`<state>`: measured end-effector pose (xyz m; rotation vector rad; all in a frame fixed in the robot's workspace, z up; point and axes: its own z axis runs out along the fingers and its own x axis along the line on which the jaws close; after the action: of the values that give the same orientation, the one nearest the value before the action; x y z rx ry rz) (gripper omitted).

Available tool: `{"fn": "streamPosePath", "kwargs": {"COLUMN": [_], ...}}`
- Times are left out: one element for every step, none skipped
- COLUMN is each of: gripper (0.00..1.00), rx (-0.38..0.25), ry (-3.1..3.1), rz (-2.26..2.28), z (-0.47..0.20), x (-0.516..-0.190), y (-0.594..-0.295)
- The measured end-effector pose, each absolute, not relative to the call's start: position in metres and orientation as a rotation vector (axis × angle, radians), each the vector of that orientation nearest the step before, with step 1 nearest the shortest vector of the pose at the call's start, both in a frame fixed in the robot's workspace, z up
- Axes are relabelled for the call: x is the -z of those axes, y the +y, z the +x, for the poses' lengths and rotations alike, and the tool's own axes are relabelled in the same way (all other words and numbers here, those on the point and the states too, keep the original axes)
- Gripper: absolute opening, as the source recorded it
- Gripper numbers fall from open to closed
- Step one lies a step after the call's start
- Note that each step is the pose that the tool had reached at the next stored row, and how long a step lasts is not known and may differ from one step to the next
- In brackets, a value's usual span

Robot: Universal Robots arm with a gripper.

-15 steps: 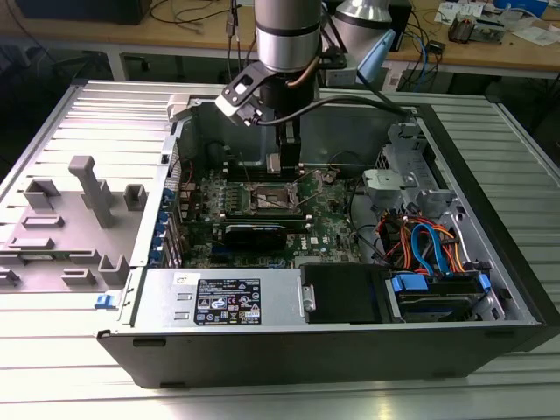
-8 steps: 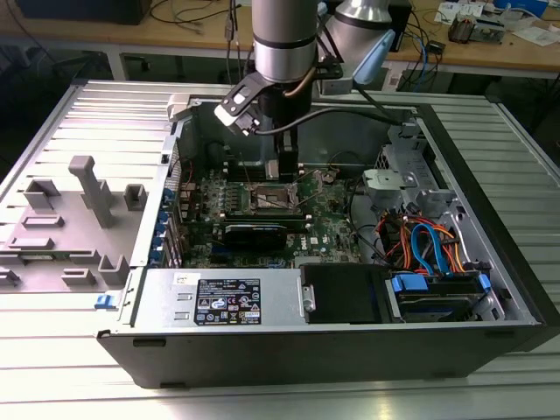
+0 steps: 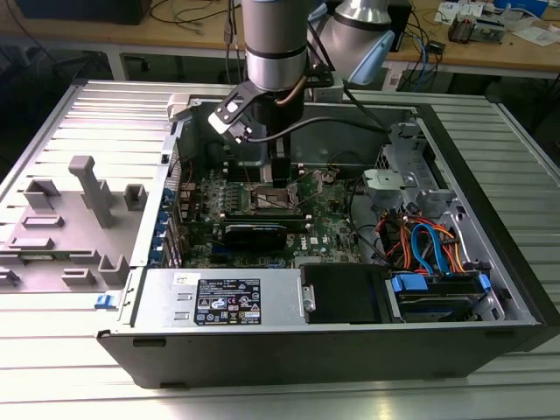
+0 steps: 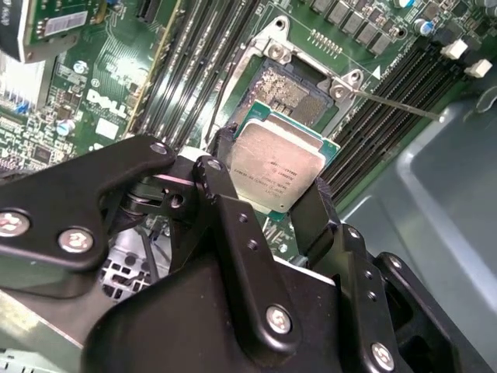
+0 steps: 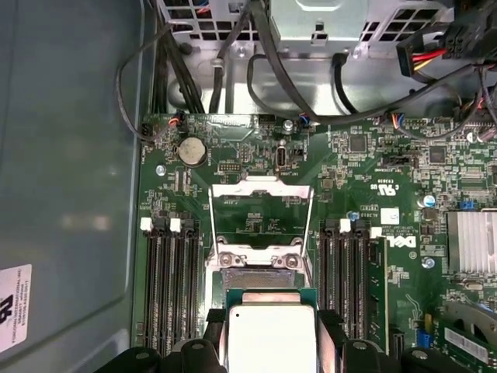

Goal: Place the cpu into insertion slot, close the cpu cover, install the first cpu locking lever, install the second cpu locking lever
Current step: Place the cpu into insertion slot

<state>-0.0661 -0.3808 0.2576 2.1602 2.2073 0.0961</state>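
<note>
Now the black hand (image 4: 278,169) grips the silver-grey square cpu (image 4: 276,155) by 2 edges; in the exterior view the dark insertion slot (image 3: 274,199) lies at its 6 o'clock.

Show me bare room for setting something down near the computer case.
Bare: table at the exterior view's right of the computer case and in front. Crowded: the grey plastic fixture side, and the motherboard, where the pincer holds the cpu.
</note>
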Motion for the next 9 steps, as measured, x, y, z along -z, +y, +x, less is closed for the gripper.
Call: {"fn": "streamPosePath", "kwargs": {"gripper": [0.54,0.54,0.54,0.54,0.54,0.54,0.54,0.54,0.54], "rx": [-0.096,-0.096,-0.096,-0.096,-0.096,-0.096,-0.096,-0.096,-0.096], "ry": [2.207,2.207,2.207,2.207,2.207,2.207,2.207,2.207,2.207], "rz": [2.16,2.16,2.16,2.16,2.16,2.16,2.16,2.161,2.161], "z": [-0.067,-0.067,-0.067,-0.067,-0.067,-0.067,-0.067,-0.067,-0.067], "x": [-0.256,-0.255,-0.254,-0.252,-0.25,-0.249,-0.248,-0.246,-0.245], "y": [-0.38,-0.38,-0.38,-0.38,-0.38,-0.38,-0.38,-0.38,-0.38]}}
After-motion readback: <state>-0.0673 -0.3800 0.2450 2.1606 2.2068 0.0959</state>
